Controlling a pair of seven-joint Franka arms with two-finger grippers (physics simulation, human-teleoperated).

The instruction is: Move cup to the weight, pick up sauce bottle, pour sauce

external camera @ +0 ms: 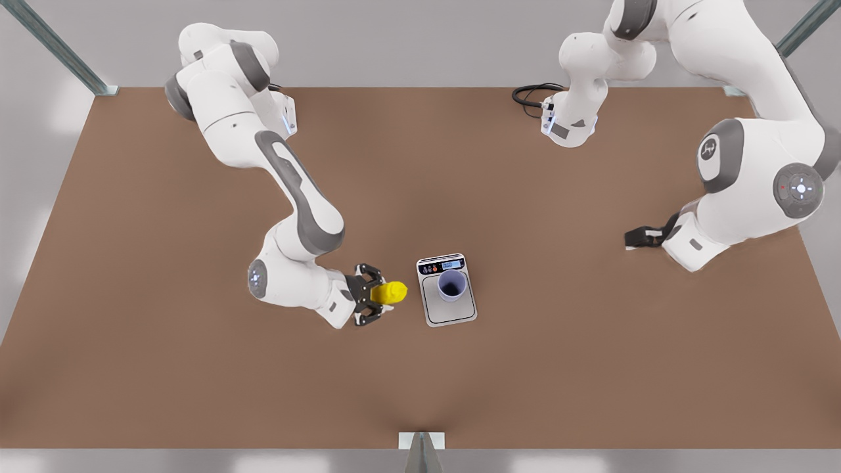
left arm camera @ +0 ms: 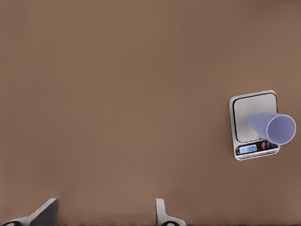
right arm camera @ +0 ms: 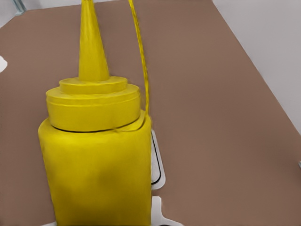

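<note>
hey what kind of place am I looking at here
Likely a simulated robot test bench, not a real kitchen: a bare brown table with metal frame posts, two white arms, and just a kitchen scale, a cup on it, and a yellow sauce bottle gripped in the right hand.

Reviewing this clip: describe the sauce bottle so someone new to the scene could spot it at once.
On the brown table, find the silver-white scale near the middle, carrying a lavender cup. Just to its left in the front view, the right gripper holds the sauce bottle clear of the scale. It is the one bright yellow thing, with a thin pointed nozzle.
</note>
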